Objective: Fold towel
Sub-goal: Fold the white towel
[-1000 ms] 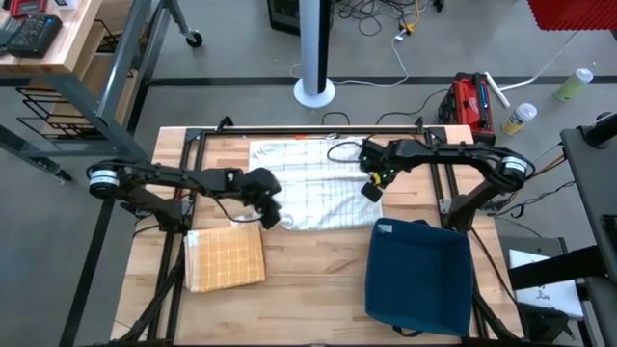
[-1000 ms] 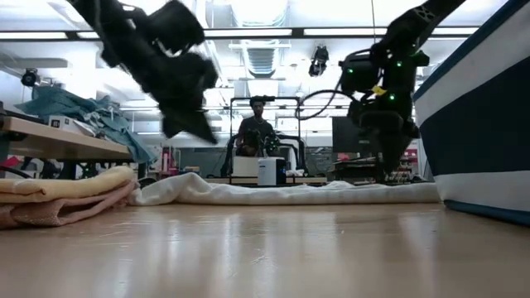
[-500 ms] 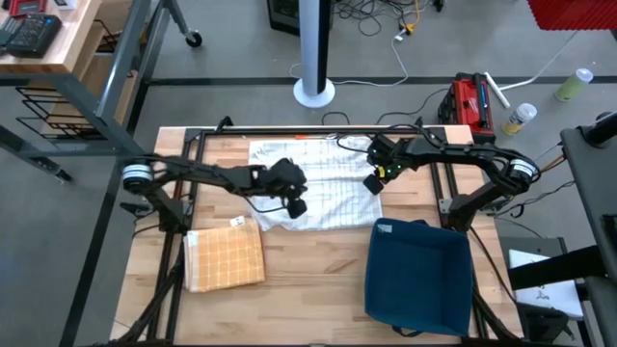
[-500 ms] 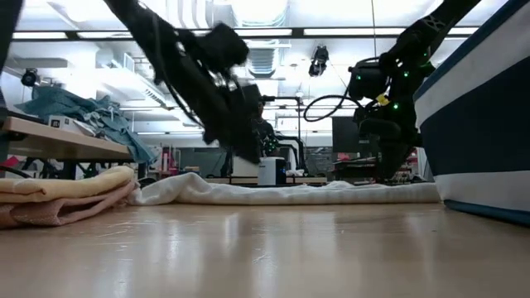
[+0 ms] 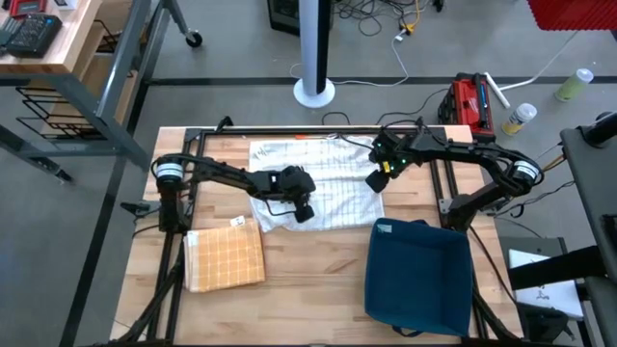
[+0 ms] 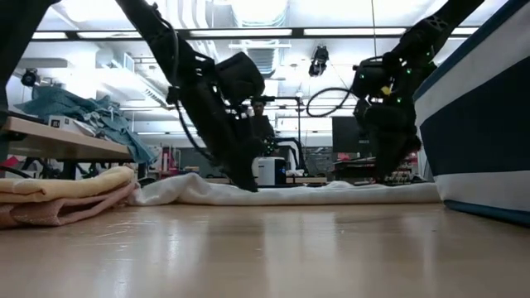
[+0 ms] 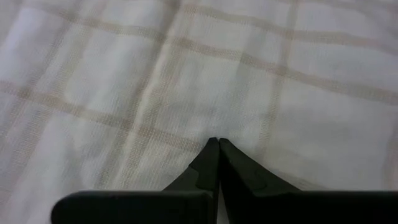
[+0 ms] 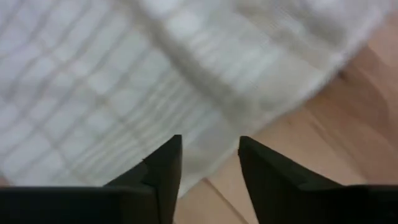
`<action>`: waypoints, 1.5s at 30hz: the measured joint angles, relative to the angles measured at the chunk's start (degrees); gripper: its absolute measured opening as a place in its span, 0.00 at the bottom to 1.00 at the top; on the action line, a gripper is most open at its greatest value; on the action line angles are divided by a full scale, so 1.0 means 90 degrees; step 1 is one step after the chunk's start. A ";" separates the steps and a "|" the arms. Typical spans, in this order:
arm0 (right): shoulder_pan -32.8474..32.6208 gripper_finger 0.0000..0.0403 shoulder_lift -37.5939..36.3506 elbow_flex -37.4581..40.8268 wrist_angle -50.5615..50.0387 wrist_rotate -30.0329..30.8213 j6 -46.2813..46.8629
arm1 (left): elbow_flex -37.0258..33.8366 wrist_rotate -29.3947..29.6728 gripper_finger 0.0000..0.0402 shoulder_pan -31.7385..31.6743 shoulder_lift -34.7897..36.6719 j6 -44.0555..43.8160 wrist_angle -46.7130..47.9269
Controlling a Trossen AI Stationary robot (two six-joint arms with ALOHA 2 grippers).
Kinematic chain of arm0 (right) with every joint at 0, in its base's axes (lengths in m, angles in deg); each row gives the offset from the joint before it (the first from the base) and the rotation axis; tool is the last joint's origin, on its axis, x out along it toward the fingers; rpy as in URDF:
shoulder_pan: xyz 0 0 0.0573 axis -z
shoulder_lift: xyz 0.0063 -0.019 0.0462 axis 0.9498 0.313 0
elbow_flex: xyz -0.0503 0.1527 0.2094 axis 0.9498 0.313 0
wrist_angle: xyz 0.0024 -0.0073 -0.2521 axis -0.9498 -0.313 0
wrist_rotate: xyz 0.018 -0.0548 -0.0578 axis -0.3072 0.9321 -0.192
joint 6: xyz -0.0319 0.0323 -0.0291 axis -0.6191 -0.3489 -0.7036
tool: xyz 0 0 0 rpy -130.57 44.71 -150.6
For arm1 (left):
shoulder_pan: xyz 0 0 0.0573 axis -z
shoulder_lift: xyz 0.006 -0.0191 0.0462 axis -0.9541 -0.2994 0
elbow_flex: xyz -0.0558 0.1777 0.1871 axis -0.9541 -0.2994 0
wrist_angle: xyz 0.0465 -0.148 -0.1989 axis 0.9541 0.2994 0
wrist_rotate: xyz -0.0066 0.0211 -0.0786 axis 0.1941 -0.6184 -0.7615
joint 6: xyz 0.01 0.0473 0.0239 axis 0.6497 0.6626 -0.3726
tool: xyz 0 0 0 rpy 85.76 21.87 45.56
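A white checked towel [image 5: 323,173] lies spread on the far middle of the table, its near edge bunched; in the low view it is a low ridge [image 6: 315,193]. My left gripper [image 5: 304,210] is shut, its tips [image 7: 217,143] down on the towel's near left part. My right gripper [image 5: 374,181] is open over the towel's right edge [image 8: 261,106], with cloth and bare wood showing between its fingers. Whether it touches the cloth, I cannot tell. My left gripper meets the towel's upper surface [image 7: 214,124] with its shut fingertips, near the bunched near edge. It slants down from the table's left. No cloth shows between the fingers. The towel lies on the table under them.
A folded yellow checked towel [image 5: 225,258] lies at the near left, with a small tag [image 5: 236,222] beside it. A blue bin [image 5: 419,275] stands at the near right, close below my right gripper. Bare wood shows between them.
My left gripper has swung from above the table's left part toward the right and come down onto the towel, staying shut. My right gripper has shifted slightly over the towel's right edge. The towel has not visibly moved.
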 joint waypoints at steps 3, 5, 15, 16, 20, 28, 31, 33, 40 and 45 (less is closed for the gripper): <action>-0.0163 0.42 -0.0010 -0.0034 0.0102 -0.0149 -0.0778 | -0.0040 -0.0085 0.00 0.0000 0.0307 0.0182 0.0297; -0.0333 0.44 -0.0010 -0.0098 0.0293 -0.0163 -0.1127 | -0.0076 -0.0235 0.00 0.0004 0.0623 0.0504 0.0709; -0.1480 0.45 -0.0017 -0.0807 -0.0078 -0.0159 -0.1818 | -0.0173 -0.0921 0.01 0.0015 0.2405 0.0820 0.3019; -0.1620 0.45 -0.0017 -0.0912 -0.0143 -0.0157 -0.1863 | -0.0158 -0.1178 0.01 0.0012 0.2574 0.0790 0.3142; -0.2289 0.45 0.0076 -0.1266 -0.0127 -0.0162 -0.1767 | -0.0229 -0.2035 0.02 0.0137 0.2893 0.0478 0.3915; -0.3457 0.45 0.0854 -0.1944 -0.0139 0.0032 -0.1188 | -0.0306 -0.2032 0.14 0.0926 0.2930 0.0128 0.4390; -0.3738 0.45 0.1232 -0.2137 -0.0257 0.0074 -0.1079 | -0.0403 -0.1649 0.21 0.1230 0.2935 -0.0052 0.4286; -0.3854 0.45 0.1475 -0.2238 -0.0430 0.0081 -0.1042 | -0.0483 -0.1318 0.26 0.1361 0.2935 -0.0353 0.4325; -0.4094 0.45 0.2111 -0.2492 -0.0947 0.0360 -0.0854 | -0.1158 -0.0648 0.42 0.1517 0.2940 -0.1137 0.3359; -0.4188 0.45 0.2463 -0.2492 -0.0988 0.0363 -0.0772 | -0.1783 -0.0243 0.45 0.1506 0.2939 -0.1357 0.2365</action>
